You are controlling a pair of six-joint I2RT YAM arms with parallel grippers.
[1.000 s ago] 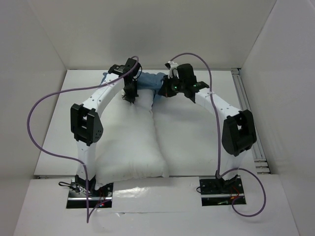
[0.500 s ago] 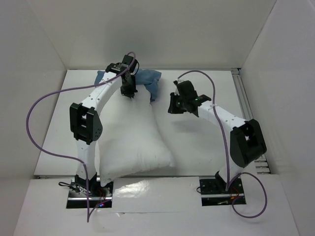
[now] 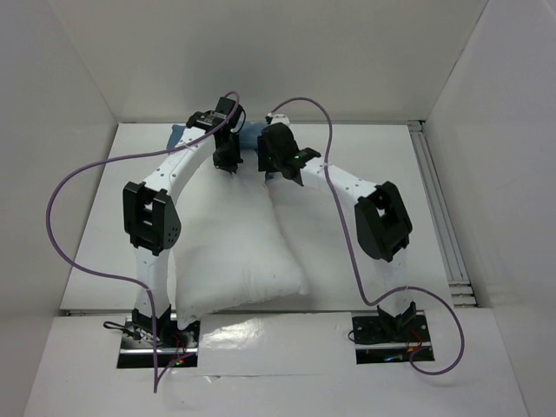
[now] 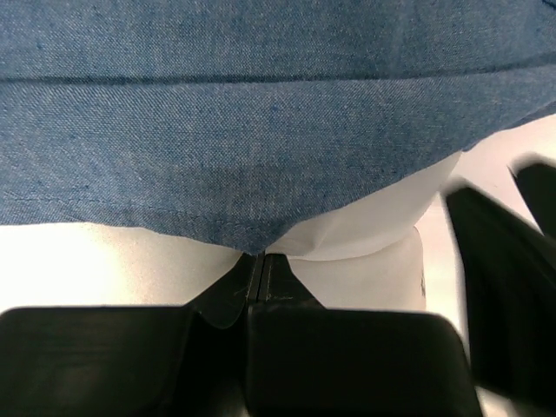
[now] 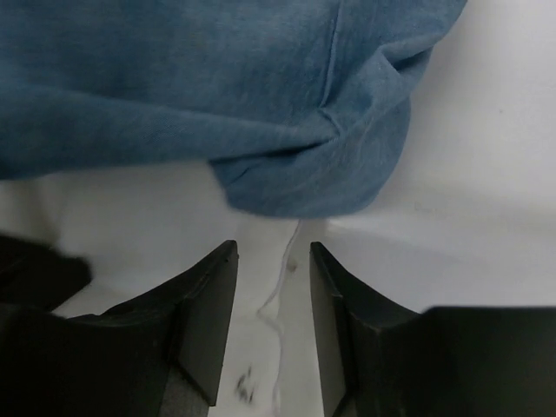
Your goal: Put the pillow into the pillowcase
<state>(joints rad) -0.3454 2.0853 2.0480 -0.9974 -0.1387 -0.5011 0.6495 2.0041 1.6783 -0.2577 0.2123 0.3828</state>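
Note:
The white pillow (image 3: 234, 252) lies on the left half of the table, its far end reaching up to both grippers. The blue pillowcase (image 3: 250, 137) is bunched at the back, over the pillow's far end. My left gripper (image 3: 228, 162) is shut, pinching the pillowcase's hem (image 4: 252, 174) at its fingertips (image 4: 258, 258), with pillow fabric (image 4: 365, 230) just beneath. My right gripper (image 3: 267, 163) is open and empty, just short of a rounded fold of the pillowcase (image 5: 287, 113). Its tips (image 5: 272, 252) hover over white fabric with a loose thread (image 5: 280, 300).
White walls close in the table on the left, back and right. A metal rail (image 3: 439, 217) runs along the table's right edge. Purple cables (image 3: 78, 217) loop off both arms. The arm bases (image 3: 387, 330) stand at the near edge.
The right arm pulled back to the right, then swung left to the pillowcase beside the left gripper. The pillow's near end shifted slightly right. The left gripper kept its hold.

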